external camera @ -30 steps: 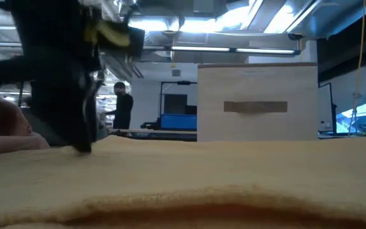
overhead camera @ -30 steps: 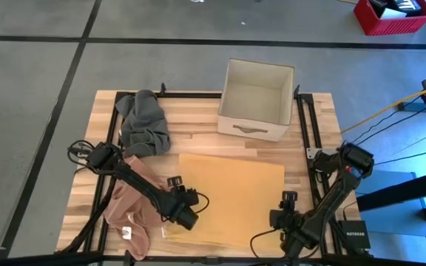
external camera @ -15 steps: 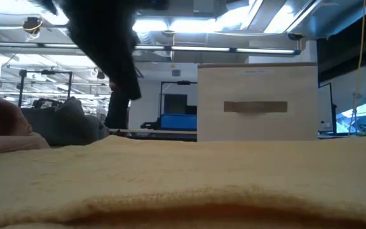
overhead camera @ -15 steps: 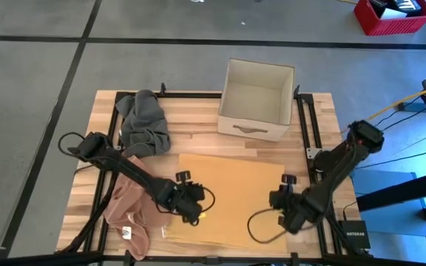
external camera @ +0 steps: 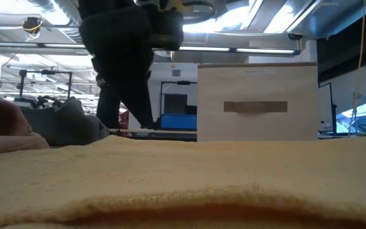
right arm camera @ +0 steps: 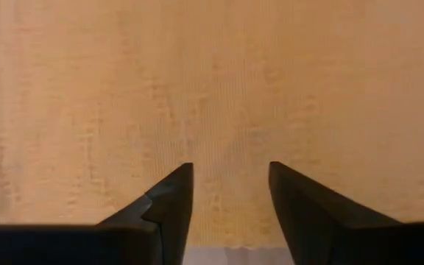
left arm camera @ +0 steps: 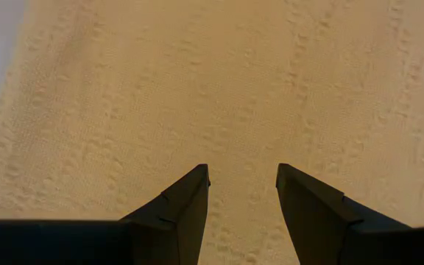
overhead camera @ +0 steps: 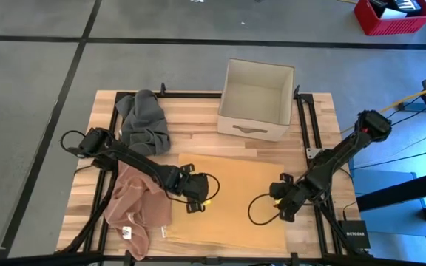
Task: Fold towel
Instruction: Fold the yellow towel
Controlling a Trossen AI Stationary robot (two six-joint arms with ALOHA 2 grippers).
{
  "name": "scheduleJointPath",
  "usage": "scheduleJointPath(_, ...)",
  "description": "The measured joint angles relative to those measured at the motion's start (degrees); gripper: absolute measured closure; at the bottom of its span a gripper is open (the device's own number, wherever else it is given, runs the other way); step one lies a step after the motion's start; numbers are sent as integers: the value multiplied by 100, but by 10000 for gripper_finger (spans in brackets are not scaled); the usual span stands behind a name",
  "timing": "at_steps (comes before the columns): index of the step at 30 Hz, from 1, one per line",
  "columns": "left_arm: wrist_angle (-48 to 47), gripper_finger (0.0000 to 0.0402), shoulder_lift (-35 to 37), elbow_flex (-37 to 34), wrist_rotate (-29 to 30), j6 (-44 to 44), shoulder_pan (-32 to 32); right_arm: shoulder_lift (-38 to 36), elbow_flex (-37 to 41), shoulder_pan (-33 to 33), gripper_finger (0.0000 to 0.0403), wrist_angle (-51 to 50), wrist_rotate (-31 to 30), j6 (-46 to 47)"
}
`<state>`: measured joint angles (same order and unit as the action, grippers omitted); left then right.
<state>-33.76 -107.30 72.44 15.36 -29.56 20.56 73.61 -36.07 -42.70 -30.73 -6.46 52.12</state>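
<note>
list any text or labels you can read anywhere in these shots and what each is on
"NETGEAR": on the small dark box beside the table's right edge, high view.
White tag on the pink cloth: too small to read.
Contents of the red bin on the floor: too blurred to read.
Yellow towel, beige fabric box, grey cloth: no text visible.

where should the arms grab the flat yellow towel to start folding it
Probably its two near corners, coming from above. The flat yellow terry towel lies spread on the wooden table, so only edges can be lifted. The open left end effector and right end effector hover mid-towel.
</note>
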Motion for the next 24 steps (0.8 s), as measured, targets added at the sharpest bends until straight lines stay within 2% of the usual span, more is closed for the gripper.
scheduleJointPath(6, 53, 246, 6, -2, -39, 51, -50, 60, -103, -2, 132, 116, -965, -722)
scheduleJointPath(10, 77, 246, 6, -2, -35, 227, -31, 126, -103, -1, 87, -77, -766, -777)
scheduleJointPath(15, 72, 246, 4, -2, -22, 345, -20, 122, -102, -47, 83, -280, -357, -450)
scheduleJointPath(24, 386, 242, -7, 0, -80, 151, -47, 343, 137, -81, 112, -81, -548, -394)
